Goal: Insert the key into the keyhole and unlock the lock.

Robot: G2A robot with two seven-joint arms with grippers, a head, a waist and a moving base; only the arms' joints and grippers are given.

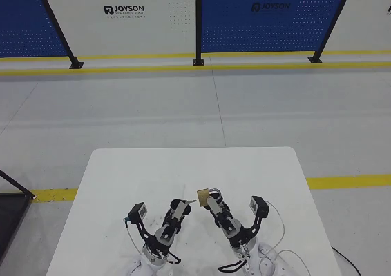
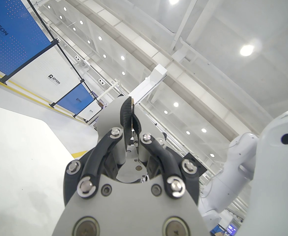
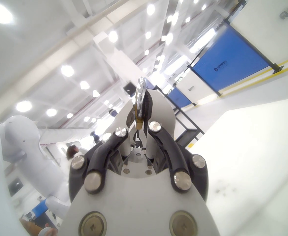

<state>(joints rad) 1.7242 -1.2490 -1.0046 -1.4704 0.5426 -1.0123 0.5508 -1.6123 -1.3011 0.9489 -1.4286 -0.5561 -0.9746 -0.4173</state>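
White worktop (image 1: 182, 165) in a barriered hall. Above it, we see the right end effector (image 3: 141, 104) clamped on the lock (image 1: 207, 195), the left end effector (image 2: 130, 116) pinching the key (image 1: 191, 201) just beside it. We judge alignment in hand; next, the tip must meet the keyhole squarely.

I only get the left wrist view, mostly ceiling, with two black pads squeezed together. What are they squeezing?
Observer: In the top view, the left gripper pinches a small key that points toward the other arm.
Operator: What is the other arm doing?
Observer: The right gripper holds a brass padlock right beside the key, above the white table.
Operator: Is the key in yet?
Observer: It's too small to tell. The key's tip is touching the padlock's side or just short of it.
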